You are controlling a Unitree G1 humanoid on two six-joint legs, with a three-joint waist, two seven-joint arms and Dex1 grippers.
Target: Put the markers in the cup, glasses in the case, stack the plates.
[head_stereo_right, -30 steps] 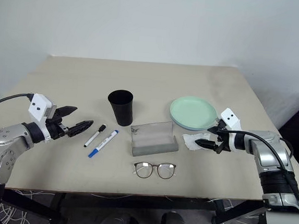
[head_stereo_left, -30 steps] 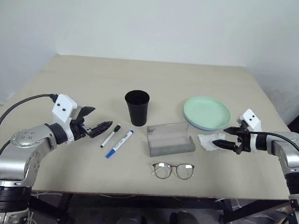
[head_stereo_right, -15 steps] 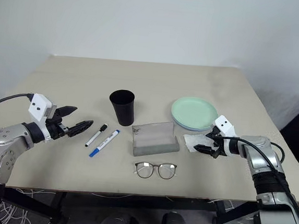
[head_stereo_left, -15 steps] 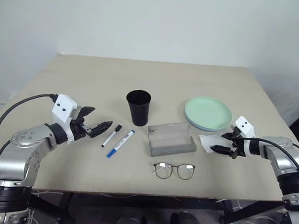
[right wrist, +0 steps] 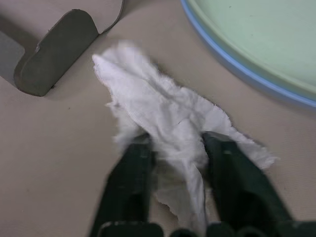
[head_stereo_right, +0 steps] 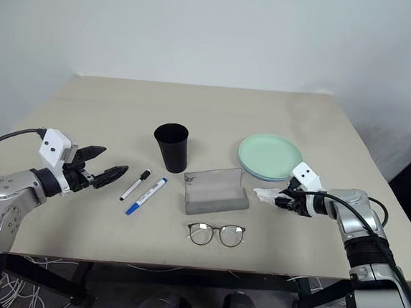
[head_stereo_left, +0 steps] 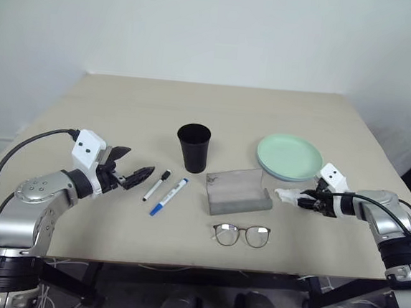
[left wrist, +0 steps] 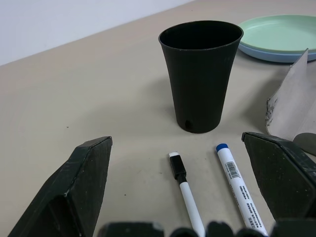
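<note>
R gripper [right wrist: 173, 148] pinching crumpled tissue [right wrist: 163, 111] between jaws; L gripper [left wrist: 190, 163] spread wide. Risk: thin paper tearing or dragging against plates [right wrist: 256, 39] just beyond.

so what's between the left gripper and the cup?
The two markers, lying side by side on the table between the open left gripper and the cup; clearest in the left wrist view.
</note>
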